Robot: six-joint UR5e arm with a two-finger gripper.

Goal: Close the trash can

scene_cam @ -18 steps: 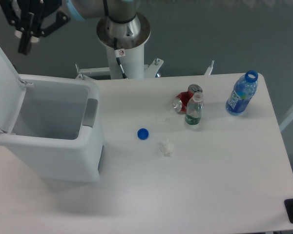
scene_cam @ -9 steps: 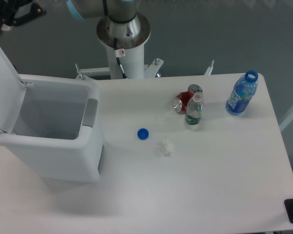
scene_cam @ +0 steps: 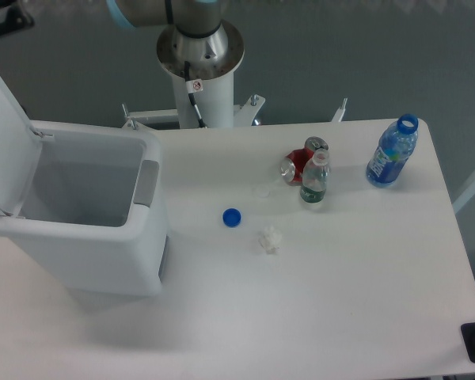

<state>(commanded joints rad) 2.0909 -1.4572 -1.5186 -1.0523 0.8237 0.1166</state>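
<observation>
While the trash can (scene_cam: 87,214) lid (scene_cam: 4,134) stands open at 9 o'clock, the hand (scene_cam: 0,20) sits nearly off-frame behind it, likely to push; grip state unclear.

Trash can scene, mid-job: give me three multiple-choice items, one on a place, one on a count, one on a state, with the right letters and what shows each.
1. Where does the loose blue cap lie?
A. inside the trash can
B. on the table between the trash can and the bottles
C. on the large blue bottle

2. How many bottles stand on the table?
A. one
B. two
C. four

3. What state is the trash can lid in?
A. shut flat
B. raised, bin open
C. lying on the table

Answers:
1. B, it rests on bare tabletop right of the bin.
2. B, the large blue bottle and the small clear bottle.
3. B, the lid stands up at the left and the bin's interior shows.
</observation>
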